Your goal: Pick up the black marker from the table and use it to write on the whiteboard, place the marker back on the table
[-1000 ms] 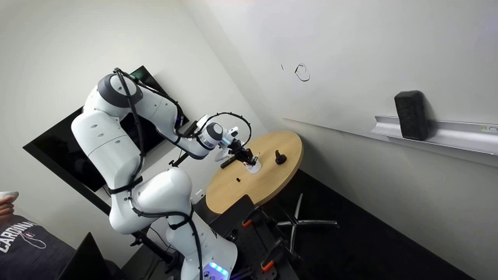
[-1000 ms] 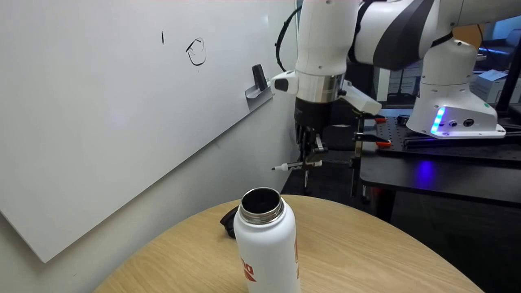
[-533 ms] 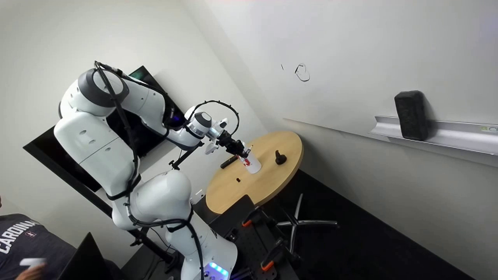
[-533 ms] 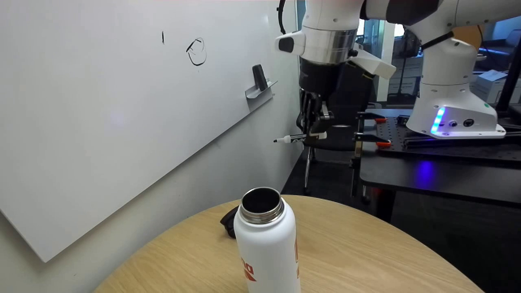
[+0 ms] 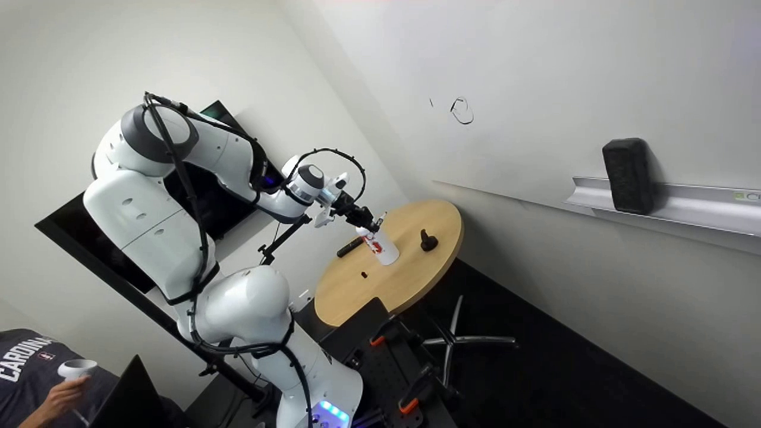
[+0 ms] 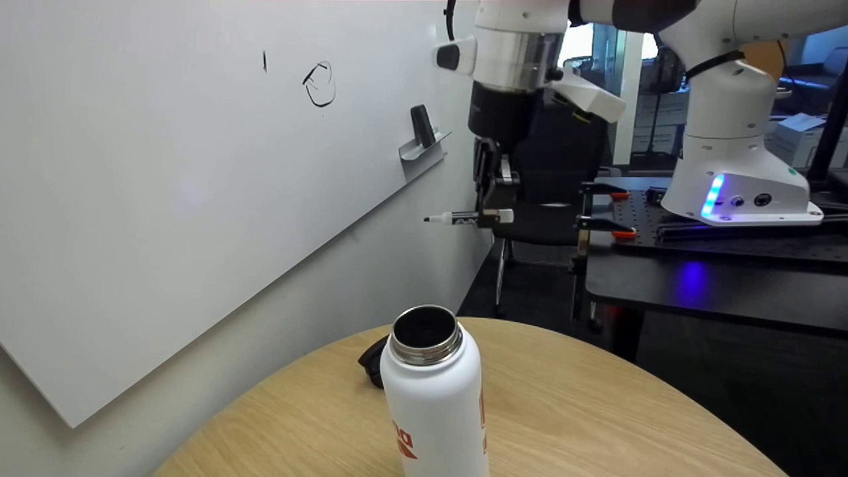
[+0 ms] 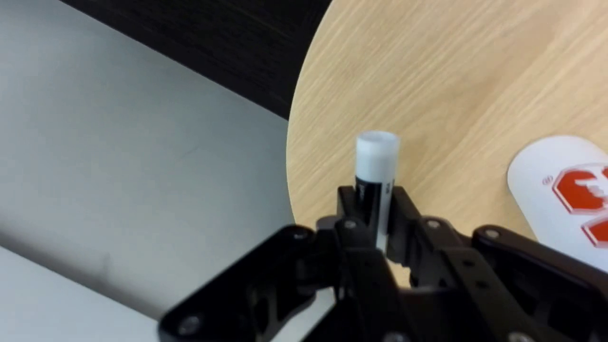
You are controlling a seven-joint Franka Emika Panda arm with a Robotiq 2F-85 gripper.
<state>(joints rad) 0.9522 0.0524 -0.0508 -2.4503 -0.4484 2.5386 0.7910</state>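
The black marker (image 6: 465, 218) is a slim pen with a white front end, dark tip and white rear end. My gripper (image 6: 489, 218) is shut on it and holds it about level in the air, tip towards the whiteboard (image 6: 165, 165) but apart from it. In the wrist view the marker's white rear end (image 7: 376, 159) sticks up between the fingertips, and its tip is hidden. The gripper (image 5: 376, 226) is above the round wooden table (image 5: 336, 300). The whiteboard (image 5: 535, 77) bears a short stroke and a loop in black.
An open white bottle with red print (image 6: 434, 411) stands on the table, also in the wrist view (image 7: 551, 190). A black lid-like piece (image 5: 428, 241), a black cylinder (image 5: 349, 247) and a small dark bit (image 5: 364, 274) lie there. A black eraser (image 5: 627, 175) rests on the board's ledge (image 5: 701, 205).
My gripper has risen with the marker still held, then shifted slightly towards the whiteboard. The marks on the board look the same.
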